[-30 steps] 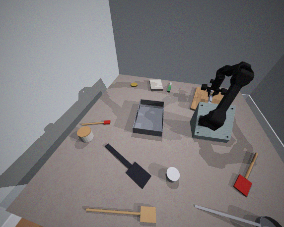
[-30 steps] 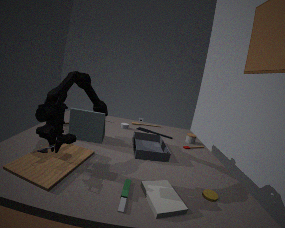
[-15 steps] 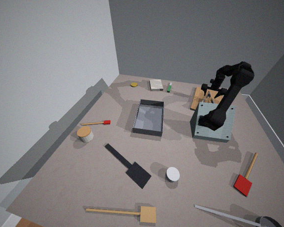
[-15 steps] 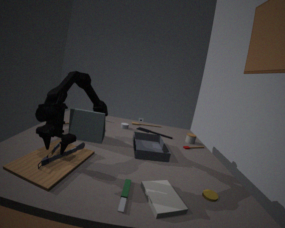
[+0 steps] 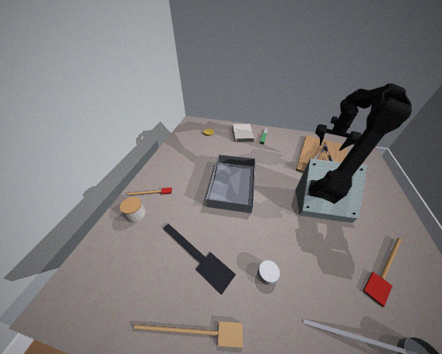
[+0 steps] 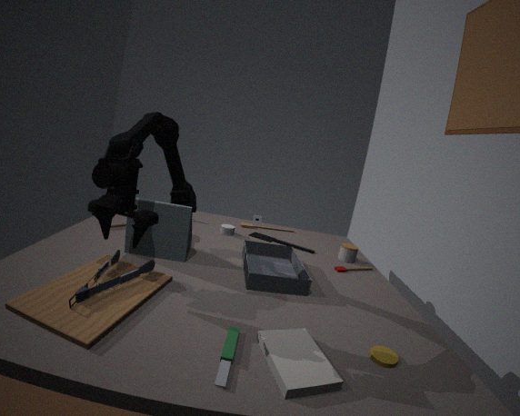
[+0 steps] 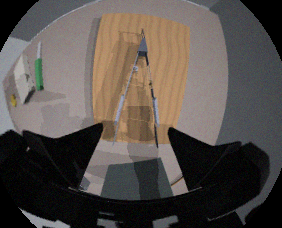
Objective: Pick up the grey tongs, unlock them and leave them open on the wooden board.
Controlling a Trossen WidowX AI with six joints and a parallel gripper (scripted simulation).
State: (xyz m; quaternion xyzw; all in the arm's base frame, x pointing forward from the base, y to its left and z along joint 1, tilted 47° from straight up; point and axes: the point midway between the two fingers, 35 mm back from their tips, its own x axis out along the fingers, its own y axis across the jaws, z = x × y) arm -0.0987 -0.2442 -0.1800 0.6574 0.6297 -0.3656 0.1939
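The grey tongs (image 5: 326, 150) (image 6: 130, 275) (image 7: 143, 46) are spread in a V over the wooden board (image 5: 307, 148) (image 6: 51, 306) (image 7: 174, 60). Their hinge end points away from the arm, and their tips reach to about the board's near edge in the wrist view. Shadows lie under them; whether every part touches the board I cannot tell. My gripper (image 5: 331, 147) (image 6: 120, 242) (image 7: 136, 129) is wide open and empty, pointing down above the tips' end, apart from the tongs. The roasting tin (image 5: 229, 205) (image 6: 278, 284) stands empty in the middle of the table.
The grey-green base block (image 5: 333, 215) (image 6: 159, 236) stands close behind the board. A green-handled tool (image 5: 263, 138) (image 6: 230, 343) (image 7: 38, 75) and a pale flat box (image 5: 243, 132) (image 6: 298, 356) lie to one side. A black spatula (image 5: 215, 272) and a white round container (image 5: 269, 271) are farther off.
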